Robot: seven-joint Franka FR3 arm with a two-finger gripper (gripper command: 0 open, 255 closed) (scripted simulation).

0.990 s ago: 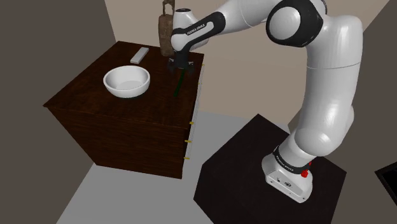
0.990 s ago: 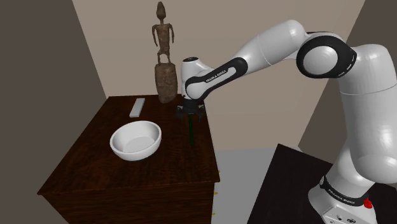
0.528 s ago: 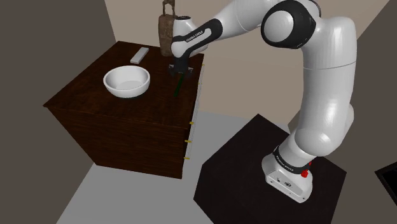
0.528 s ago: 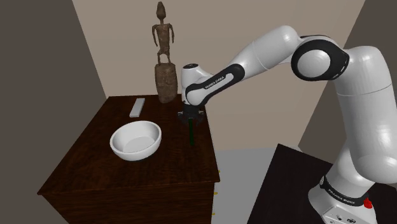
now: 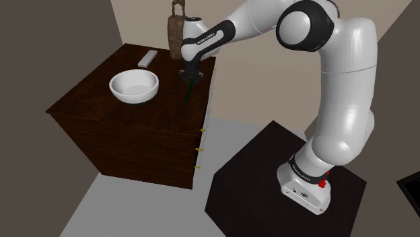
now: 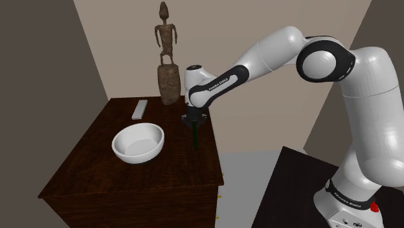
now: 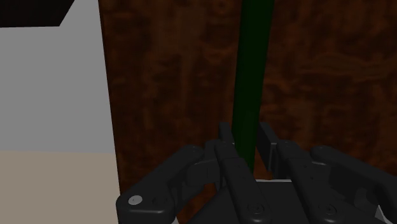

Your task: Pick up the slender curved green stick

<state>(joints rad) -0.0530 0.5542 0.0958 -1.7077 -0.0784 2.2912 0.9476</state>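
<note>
End effector clasps slender dark-green stick; wood-grain top.

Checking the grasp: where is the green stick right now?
Shoulder view: the green stick lies near the cabinet's right edge, right of the white bowl, its upper end clasped in the gripper's fingers.

A dark wooden cabinet with small yellow knobs stands on a pale grey floor, cornered between a beige wall and a darker brown-grey wall.
</note>
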